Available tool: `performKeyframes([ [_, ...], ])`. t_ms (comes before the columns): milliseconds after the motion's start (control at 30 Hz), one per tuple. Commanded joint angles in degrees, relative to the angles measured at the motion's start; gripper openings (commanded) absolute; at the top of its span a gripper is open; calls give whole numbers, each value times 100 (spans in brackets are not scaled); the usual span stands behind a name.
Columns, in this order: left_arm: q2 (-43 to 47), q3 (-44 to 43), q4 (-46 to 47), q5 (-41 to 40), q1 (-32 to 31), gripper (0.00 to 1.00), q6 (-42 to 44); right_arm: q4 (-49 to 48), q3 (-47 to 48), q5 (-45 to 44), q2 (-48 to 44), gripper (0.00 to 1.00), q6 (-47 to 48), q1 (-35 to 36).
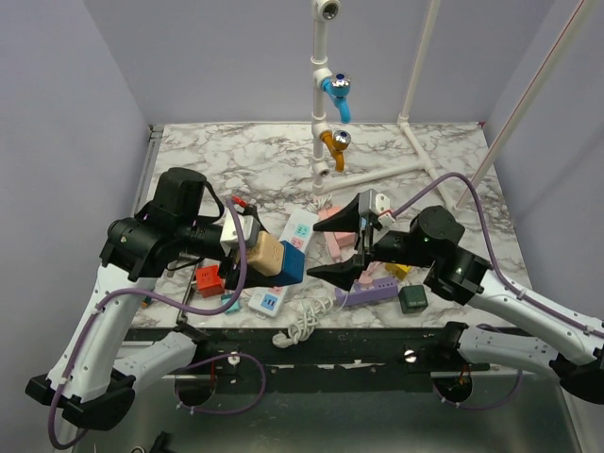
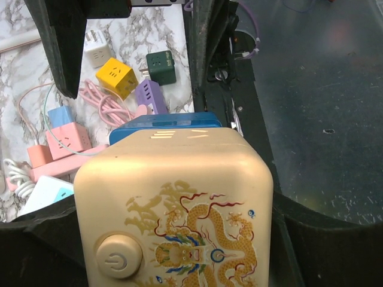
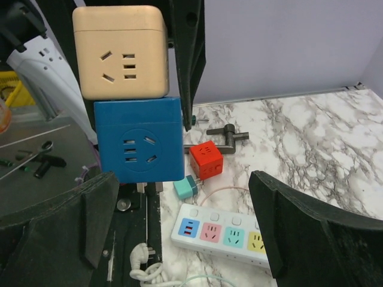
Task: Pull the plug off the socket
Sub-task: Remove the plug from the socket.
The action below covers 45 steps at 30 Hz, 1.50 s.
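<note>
Two joined cubes, a beige cube (image 1: 267, 253) mated to a blue cube (image 1: 293, 268), are held in the air over the near edge of the marble table (image 1: 236, 160), the beige cube being pinched by the left gripper (image 1: 253, 251), while the right gripper (image 1: 314, 250) is spread wide, facing the blue cube.

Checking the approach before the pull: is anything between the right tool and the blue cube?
Nothing visible. The open right tool faces the blue cube, which is attached to the beige cube held by the left tool; only air lies between them.
</note>
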<state>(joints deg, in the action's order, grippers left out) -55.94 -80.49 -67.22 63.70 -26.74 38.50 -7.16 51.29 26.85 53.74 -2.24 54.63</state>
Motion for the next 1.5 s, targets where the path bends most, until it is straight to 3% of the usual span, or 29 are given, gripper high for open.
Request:
performKeyframes([
  [0, 17, -116, 53, 261, 20, 0, 228, 340, 263, 644, 104, 100, 369, -5],
  [200, -14, -11, 491, 178, 3, 0, -83, 349, 413, 835, 364, 100, 335, 19],
  [500, 13, 230, 1138, -82, -136, 0, -621, 213, 591, 446, 681, 100, 286, 200],
  [867, -22, 234, 1229, -183, -234, 0, -747, 113, 786, 230, 1115, 98, 311, 471],
  [1000, -41, 202, 1224, -141, -291, 0, -774, 213, 949, 92, 1329, 87, 334, 553],
  [1233, -22, 129, 1061, -112, -349, 0, -642, 263, 914, -35, 1333, 46, 383, 626],
  [1367, -22, -7, 729, -139, -358, 14, -370, 325, 727, -193, 1148, 13, 400, 625],
  [1400, -29, -36, 650, -152, -358, 27, -283, 345, 689, -223, 1108, 8, 392, 622],
  [1467, -39, -96, 539, -196, -358, 68, -251, 355, 619, -282, 1029, 3, 387, 619],
])
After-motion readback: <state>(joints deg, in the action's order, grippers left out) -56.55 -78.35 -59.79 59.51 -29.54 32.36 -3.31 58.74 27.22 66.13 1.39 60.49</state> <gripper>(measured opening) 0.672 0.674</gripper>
